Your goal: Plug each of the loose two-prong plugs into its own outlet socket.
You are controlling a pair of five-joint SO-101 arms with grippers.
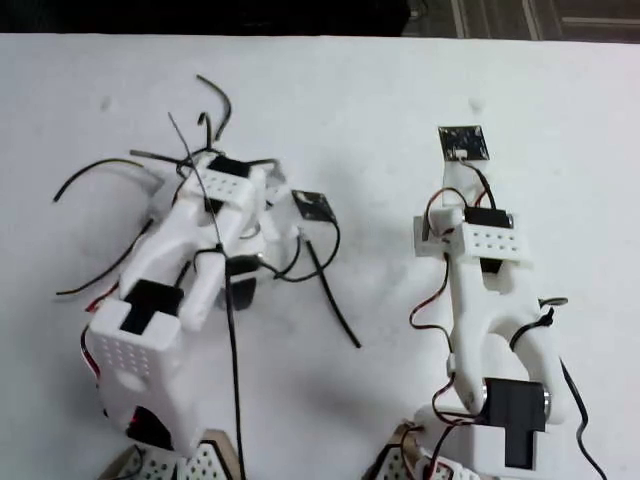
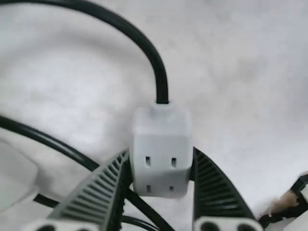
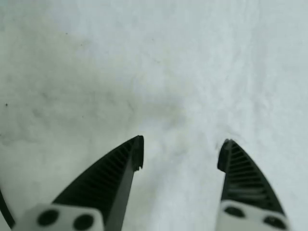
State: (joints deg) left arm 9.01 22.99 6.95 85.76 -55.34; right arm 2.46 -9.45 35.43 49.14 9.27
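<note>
Left gripper [image 2: 161, 156] clamped the white socket [image 2: 161, 137], its cord [image 2: 155, 62] curving away to the left; right gripper [image 3: 183, 142] gaped wide over the table [image 3: 144, 57].

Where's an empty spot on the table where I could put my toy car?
The far strip of the table beyond both arms is bare, and so is the patch under the open right gripper. The middle gap is partly free, though one black cord trails into it. It's crowded around the left gripper, which holds an outlet socket among tangled cords.
</note>
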